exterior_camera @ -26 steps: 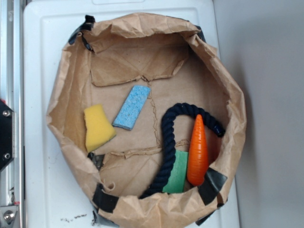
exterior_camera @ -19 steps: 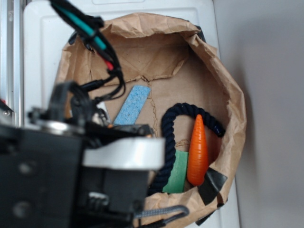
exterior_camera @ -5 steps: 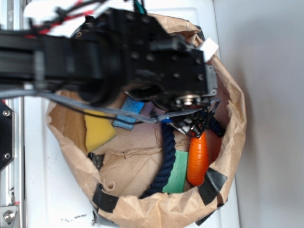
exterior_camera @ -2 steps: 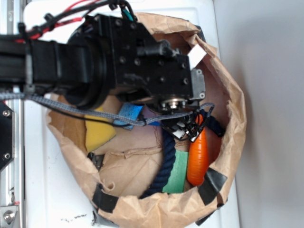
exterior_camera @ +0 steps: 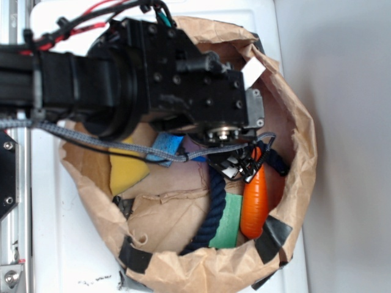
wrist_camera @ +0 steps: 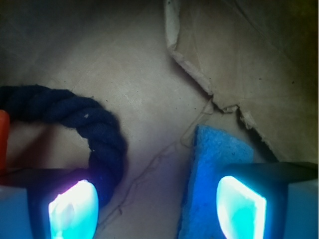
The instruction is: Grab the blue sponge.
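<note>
Robot arm hiding much of a paper-lined basket.
The arm (exterior_camera: pixel 153 79) covers most of the blue sponge (exterior_camera: pixel 166 148) and the yellow sponge's (exterior_camera: pixel 125 170) top; the wrist view cuts off the blue sponge's lower end.

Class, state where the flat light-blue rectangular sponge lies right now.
In the exterior view the flat light-blue rectangular sponge lies on the paper bowl's floor, mostly hidden under the arm, right of the yellow wedge sponge.
</note>
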Robot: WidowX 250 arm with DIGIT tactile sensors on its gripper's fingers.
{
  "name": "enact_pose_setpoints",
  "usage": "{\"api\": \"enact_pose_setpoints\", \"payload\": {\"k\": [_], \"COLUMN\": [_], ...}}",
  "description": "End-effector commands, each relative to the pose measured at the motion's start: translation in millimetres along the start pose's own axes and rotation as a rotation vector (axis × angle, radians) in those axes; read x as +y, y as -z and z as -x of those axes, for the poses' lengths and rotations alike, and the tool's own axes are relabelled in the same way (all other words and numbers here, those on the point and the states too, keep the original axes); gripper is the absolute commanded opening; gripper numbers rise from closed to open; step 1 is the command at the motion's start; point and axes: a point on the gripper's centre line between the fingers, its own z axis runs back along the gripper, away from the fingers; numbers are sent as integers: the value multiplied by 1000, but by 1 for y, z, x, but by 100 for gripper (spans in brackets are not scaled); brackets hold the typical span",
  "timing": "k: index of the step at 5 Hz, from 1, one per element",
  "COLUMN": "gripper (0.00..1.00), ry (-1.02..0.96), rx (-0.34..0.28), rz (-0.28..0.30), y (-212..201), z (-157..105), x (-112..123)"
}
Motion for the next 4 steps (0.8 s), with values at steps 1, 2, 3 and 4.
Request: {"api": "enact_pose_setpoints", "payload": {"k": [1, 2, 3, 4], "gripper": [100, 100, 100, 100], "ry": [31, 22, 1, 5], "rx": [-25, -7, 8, 0], "rz": [123, 120, 119, 125], "y": [-12, -14, -12, -7], "z": [-18, -29, -45, -53], "x": [16, 20, 23, 28]}}
